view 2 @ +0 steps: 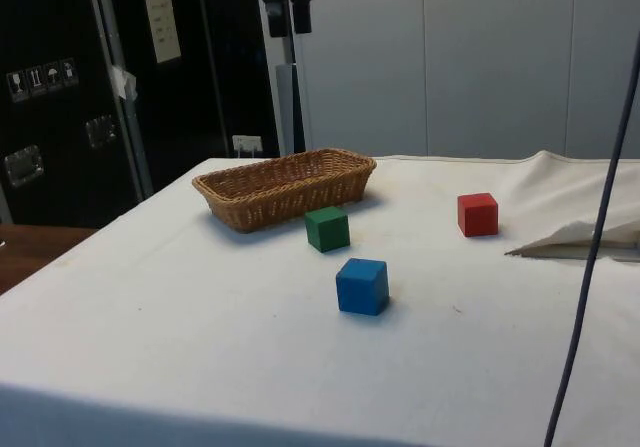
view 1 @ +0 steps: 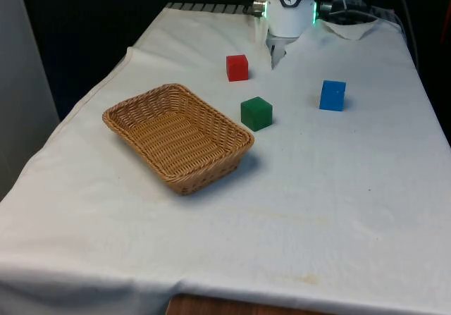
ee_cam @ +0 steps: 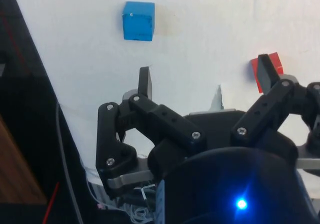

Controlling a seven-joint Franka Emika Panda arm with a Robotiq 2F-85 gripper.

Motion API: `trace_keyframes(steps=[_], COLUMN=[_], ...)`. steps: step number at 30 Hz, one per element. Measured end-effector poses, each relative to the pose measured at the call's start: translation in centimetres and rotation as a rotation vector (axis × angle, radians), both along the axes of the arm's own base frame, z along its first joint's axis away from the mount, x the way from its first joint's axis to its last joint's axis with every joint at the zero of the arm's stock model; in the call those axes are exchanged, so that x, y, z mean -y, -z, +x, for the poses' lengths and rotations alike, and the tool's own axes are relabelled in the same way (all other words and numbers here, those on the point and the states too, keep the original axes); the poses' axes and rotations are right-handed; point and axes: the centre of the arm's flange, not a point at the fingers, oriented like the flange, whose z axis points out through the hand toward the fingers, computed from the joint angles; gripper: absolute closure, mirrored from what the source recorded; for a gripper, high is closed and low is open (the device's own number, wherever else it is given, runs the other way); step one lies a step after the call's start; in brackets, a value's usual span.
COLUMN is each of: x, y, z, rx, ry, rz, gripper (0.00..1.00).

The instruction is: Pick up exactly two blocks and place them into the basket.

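Three blocks sit on the white cloth: a red block (view 1: 237,68), a green block (view 1: 256,113) and a blue block (view 1: 332,95). The woven basket (view 1: 113,121) lies toward the front view's left with nothing in it, and the green block is just off its right corner. From the side I see the basket (view 2: 285,192), green block (view 2: 327,229), blue block (view 2: 362,286) and red block (view 2: 478,214). My gripper (view 2: 287,17) hangs high above the table, open and holding nothing. In the wrist view the gripper (ee_cam: 205,76) looks down on the blue block (ee_cam: 138,21), and one finger partly covers the red block (ee_cam: 274,61).
A rumpled fold of cloth (view 1: 352,26) lies at the far end near the robot base, seen from the side as a raised cloth fold (view 2: 580,232). A dark cable (view 2: 590,247) hangs across the side view's right. Bare cloth stretches between the blocks and the near edge.
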Motion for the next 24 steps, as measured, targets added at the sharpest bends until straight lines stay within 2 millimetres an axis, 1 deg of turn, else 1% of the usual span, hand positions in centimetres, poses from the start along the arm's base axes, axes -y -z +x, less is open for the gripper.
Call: trace_keyframes(steps=[9, 10, 12, 18, 19, 24], x=[-0.5, -0.5, -0.5, -0.7, -0.7, -0.8], y=[1.6, 2.2, 2.5, 4.7, 4.7, 6.3], z=[-1.0, -1.2, -1.4, -2.4, -2.4, -3.2], rx=[0.01, 0.009, 0.009, 0.01, 0.01, 0.01], ry=[0.025, 0.032, 0.035, 0.06, 0.06, 0.078], rz=[0.003, 0.001, 0.0, -0.01, -0.01, -0.018], gripper=[0.0, 0.0, 0.0, 0.0, 0.0, 0.0])
